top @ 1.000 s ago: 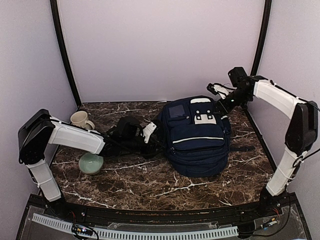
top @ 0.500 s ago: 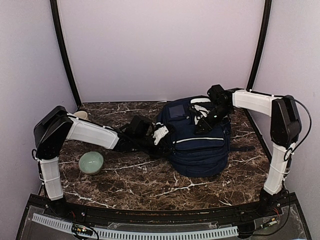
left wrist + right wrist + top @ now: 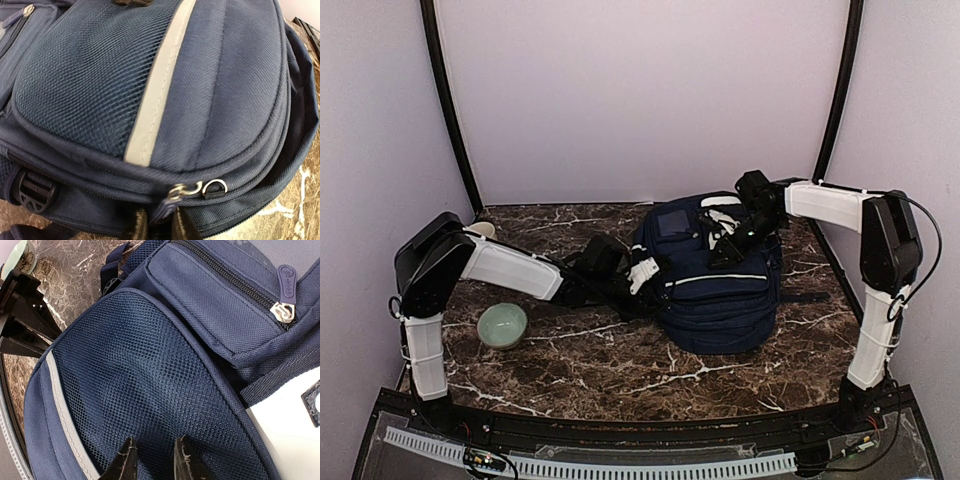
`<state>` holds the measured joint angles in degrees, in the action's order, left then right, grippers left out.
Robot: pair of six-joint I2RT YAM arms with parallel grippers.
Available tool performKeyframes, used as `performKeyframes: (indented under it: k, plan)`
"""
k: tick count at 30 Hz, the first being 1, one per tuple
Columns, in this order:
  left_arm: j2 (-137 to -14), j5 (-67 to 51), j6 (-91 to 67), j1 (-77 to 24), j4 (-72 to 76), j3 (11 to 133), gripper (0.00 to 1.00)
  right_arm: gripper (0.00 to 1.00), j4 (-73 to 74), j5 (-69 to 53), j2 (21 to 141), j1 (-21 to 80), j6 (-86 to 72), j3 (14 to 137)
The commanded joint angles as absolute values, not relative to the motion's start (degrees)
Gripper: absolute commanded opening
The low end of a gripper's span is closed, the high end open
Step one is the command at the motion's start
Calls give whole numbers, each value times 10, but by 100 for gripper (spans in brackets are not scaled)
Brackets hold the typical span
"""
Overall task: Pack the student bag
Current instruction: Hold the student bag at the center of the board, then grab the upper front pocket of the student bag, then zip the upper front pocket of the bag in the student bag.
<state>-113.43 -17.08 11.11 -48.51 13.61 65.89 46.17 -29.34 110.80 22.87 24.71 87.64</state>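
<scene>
The student bag [image 3: 715,285], navy with a white stripe, lies flat at the table's centre right. My left gripper [image 3: 645,272] is at its left side. In the left wrist view the fingers [image 3: 135,227] are closed around a blue zipper pull tab [image 3: 162,212] just below the metal sliders [image 3: 186,190] of the front pocket. My right gripper [image 3: 725,245] rests on top of the bag. In the right wrist view its jaws [image 3: 155,455] stand a narrow gap apart, tips dug into the mesh pocket [image 3: 150,375], which dimples between them.
A pale green bowl [image 3: 502,325] sits at the front left and shows in the right wrist view [image 3: 17,257]. A cream mug [image 3: 480,229] peeks out behind my left arm. Dark straps [image 3: 810,297] trail from the bag's right side.
My right gripper has swung down from the back right onto the bag's top. My left gripper has slid right to the bag's side, its arm now covering most of the mug.
</scene>
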Motion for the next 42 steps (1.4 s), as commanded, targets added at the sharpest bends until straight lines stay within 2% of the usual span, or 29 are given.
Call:
performKeyframes:
  k: [1,2,3,19,36,42]
  plan:
    - [-1125,-173,106,-495,143,680,12,26,456,-269,1147,229,239,849]
    - [-1121,-168,103,-498,141,681,3,26,456,-269,1149,229,239,848]
    - [-1116,-169,100,-500,137,682,0,26,456,-268,1150,229,239,847]
    - [-1045,-184,90,-589,46,681,0,26,455,-265,1162,229,234,847]
    - [-1250,-248,101,-657,1,951,0,26,456,-274,1154,229,235,844]
    - [-1295,-160,34,-673,83,1003,0,26,460,-289,1148,237,238,840]
